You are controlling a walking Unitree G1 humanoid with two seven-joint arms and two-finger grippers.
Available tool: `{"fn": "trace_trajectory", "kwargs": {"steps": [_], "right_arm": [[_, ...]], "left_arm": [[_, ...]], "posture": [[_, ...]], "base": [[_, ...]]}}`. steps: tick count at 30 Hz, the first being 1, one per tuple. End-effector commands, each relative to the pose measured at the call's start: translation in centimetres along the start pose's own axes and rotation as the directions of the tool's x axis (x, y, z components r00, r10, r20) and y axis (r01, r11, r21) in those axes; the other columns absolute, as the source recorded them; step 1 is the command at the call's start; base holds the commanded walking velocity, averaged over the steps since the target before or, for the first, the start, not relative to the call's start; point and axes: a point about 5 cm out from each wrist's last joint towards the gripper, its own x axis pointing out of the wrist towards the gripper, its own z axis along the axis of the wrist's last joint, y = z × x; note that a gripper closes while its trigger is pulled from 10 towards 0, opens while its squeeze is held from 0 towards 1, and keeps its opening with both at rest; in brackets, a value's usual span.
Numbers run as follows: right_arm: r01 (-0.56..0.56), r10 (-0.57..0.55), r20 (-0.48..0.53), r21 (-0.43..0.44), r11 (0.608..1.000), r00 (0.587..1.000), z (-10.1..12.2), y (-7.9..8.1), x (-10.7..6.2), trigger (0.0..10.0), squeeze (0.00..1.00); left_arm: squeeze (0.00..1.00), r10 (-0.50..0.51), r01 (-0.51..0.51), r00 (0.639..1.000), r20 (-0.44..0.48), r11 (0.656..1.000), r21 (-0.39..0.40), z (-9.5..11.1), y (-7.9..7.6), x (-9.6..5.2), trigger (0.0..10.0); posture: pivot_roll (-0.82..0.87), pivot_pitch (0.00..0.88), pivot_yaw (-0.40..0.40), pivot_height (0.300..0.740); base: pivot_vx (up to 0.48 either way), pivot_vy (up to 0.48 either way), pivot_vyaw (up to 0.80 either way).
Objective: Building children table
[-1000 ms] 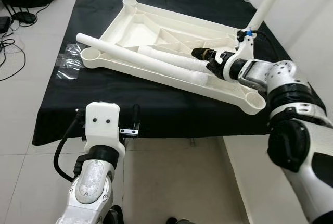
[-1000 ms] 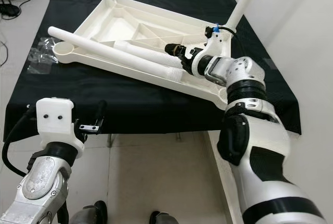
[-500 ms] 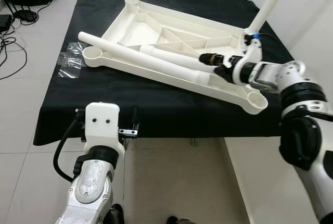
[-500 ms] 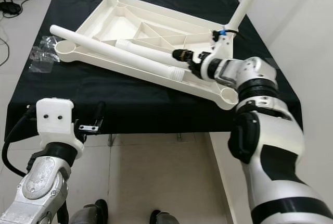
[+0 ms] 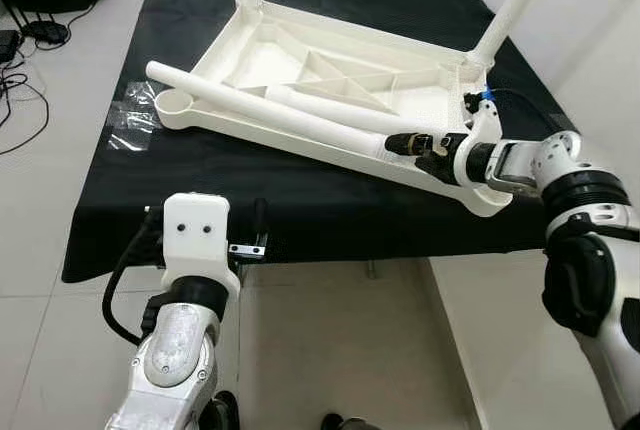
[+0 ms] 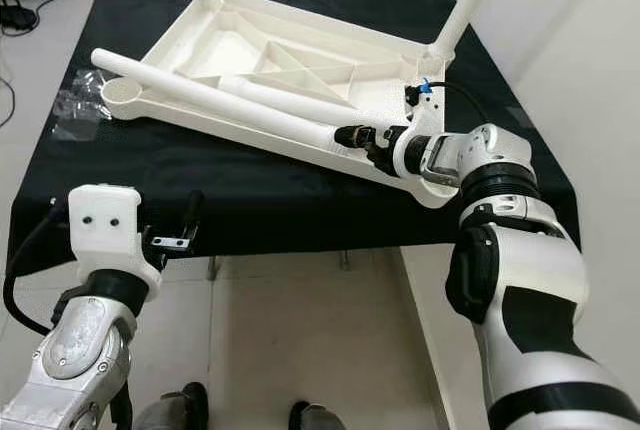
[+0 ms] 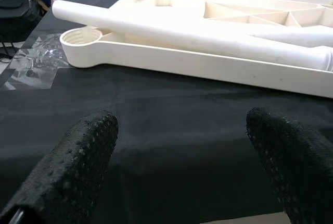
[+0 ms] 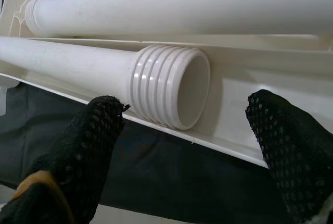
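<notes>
From the head cameras, an upturned white children's table top (image 5: 330, 80) lies on a black-covered table (image 5: 250, 185), two legs already standing up from its far corners. Two loose white legs lie across its underside: a long leg (image 5: 270, 110) running from the left corner socket (image 5: 178, 103) toward the right, and a shorter leg (image 5: 335, 110) behind it. The right arm reaches in from the right, forearm nearly level and pointing left along the frame's near edge, with the right claw (image 5: 415, 143) at the threaded end of the long leg. The left arm is raised in the foreground below the table's near edge, wrist block upward, its left claw (image 5: 258, 230) hanging just off the cloth.

Along the left wrist, the left claw (image 7: 182, 166) is released, its two black fingers spread wide over bare black cloth, apart from the table top (image 7: 208, 62) ahead.

Along the right wrist, the right claw (image 8: 182, 146) is released too: its fingers (image 8: 91, 140) stand either side of the long leg's threaded open end (image 8: 174, 86), not closed on it. The shorter leg (image 8: 182, 2) lies just beyond.
</notes>
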Motion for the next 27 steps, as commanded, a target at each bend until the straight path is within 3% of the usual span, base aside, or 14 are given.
{"fn": "trace_trajectory", "kwargs": {"steps": [1,21,27], "right_arm": [[0.01,-0.008,-0.039,0.033,0.999,0.999,-1.2,-0.5,0.5,10.0,0.0],[-0.093,0.092,0.015,0.064,0.994,0.996,-0.9,1.5,1.6,10.0,0.0],[-0.156,0.153,0.032,0.128,0.98,0.988,-1.9,2.2,2.6,10.0,0.0]], "left_arm": [[0.0,-0.017,0.016,1.0,-0.014,1.0,-0.023,-0.2,-0.6,-0.1,10.0],[0.0,-0.008,0.008,1.0,0.002,0.999,-0.031,0.3,-0.5,-0.2,10.0],[0.0,0.0,0.0,1.0,0.016,0.999,-0.038,0.6,-0.2,-0.2,10.0]], "posture": [[0.03,0.28,-0.161,0.74],[0.03,0.296,-0.175,0.74],[0.03,0.3,-0.175,0.74]], "base": [[0.0,0.0,0.0],[0.0,0.0,0.0],[0.0,0.0,0.0]]}}
